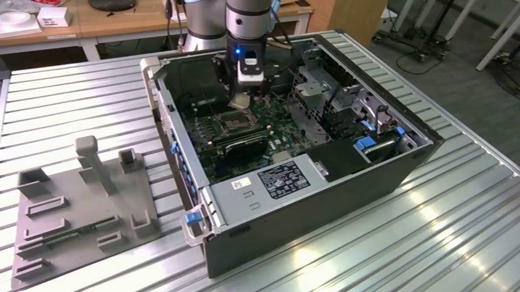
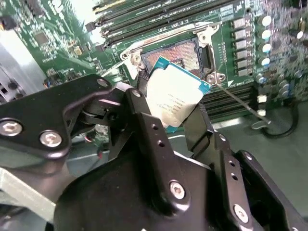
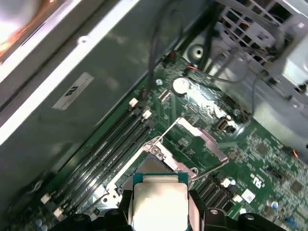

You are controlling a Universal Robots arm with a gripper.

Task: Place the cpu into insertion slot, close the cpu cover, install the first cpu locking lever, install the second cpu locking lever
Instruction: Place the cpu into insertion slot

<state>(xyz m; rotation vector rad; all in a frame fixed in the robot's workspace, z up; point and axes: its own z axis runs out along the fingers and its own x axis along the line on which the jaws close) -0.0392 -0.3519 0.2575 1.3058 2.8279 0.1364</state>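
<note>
Silvery cpu (image 2: 177,96), clamped in the part-open gripper (image 2: 168,109), hangs above the insertion slot (image 2: 182,53).

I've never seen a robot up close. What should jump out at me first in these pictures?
First, the black gripper pinching a small flat silvery-tan square cpu, hanging above the green motherboard. Below it lies the open insertion slot, a dark square socket framed in silvery metal. All this sits inside an open black computer case on a ribbed metal table.
</note>
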